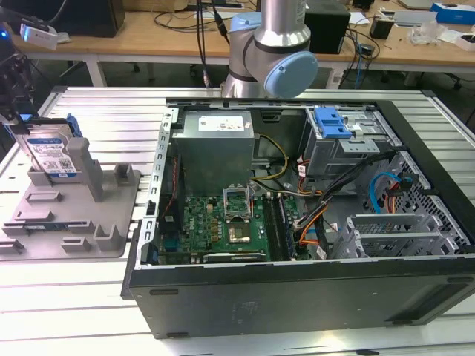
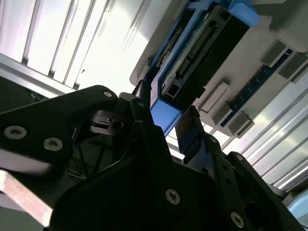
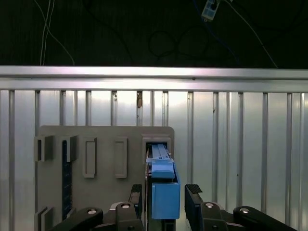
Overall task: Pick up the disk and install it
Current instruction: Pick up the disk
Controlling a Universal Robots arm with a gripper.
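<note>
Far left of the exterior view, there's the disk (image 1: 53, 154), standing on edge in its slot in the grey holder (image 1: 44, 215), and the gripper (image 3: 166, 191) is right down over it. In the first wrist view its fingers (image 3: 194, 196) are apart, one each side of the blue bracket, not clamped on it. One finger looks just about against the bracket and the other has a sliver of daylight, so I'd say an uneven squeeze could shove the disk crooked in the slot. Pulled up crooked, it may bind and drag the holder along. That bracket is plastic too, so it may flex and slip. Across to the right, the open computer case (image 1: 297, 297): loose cables (image 1: 315, 219) sprawl near the drive cage (image 1: 345, 152) at upper right, a likely snag.
</note>
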